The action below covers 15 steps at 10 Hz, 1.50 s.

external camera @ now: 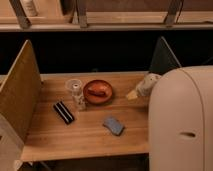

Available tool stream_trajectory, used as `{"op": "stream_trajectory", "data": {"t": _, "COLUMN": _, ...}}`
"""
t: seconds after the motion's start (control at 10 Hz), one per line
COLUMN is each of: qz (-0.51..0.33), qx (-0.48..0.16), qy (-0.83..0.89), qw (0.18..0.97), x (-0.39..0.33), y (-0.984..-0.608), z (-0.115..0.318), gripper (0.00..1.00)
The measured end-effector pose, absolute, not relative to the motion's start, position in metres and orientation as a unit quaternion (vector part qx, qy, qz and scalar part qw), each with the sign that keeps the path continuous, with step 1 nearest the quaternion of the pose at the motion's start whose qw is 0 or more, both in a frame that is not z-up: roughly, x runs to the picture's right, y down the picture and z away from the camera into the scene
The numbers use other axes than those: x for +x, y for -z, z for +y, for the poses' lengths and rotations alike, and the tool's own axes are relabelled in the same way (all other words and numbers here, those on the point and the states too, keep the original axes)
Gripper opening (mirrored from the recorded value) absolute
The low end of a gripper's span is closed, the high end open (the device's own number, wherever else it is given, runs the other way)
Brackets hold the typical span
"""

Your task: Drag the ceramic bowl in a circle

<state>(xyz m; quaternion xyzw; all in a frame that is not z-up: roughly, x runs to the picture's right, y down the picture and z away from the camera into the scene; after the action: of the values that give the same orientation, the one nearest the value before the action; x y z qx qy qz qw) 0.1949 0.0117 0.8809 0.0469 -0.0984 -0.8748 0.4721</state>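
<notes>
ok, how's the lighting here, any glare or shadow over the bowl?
Camera view: warm, dim light, the background behind the table near black. Camera view: the ceramic bowl shows a soft sheen, no hard glare or shadow across it. Camera view: the gripper, at the table's right edge beside the robot's pale body, apart from the bowl, is well lit.

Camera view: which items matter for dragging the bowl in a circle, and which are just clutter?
In the job: ceramic bowl, mid-table; gripper, open, right of the bowl, not touching it.
Lying about: clear cup; black bar; blue-grey flat object.
</notes>
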Motion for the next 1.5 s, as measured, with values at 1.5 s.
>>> {"op": "stream_trajectory", "data": {"t": 1.5, "qz": -0.126, "qx": 0.127, "qy": 0.896, "qw": 0.407, "x": 0.085, "y": -0.946, "z": -0.074, "gripper": 0.8}}
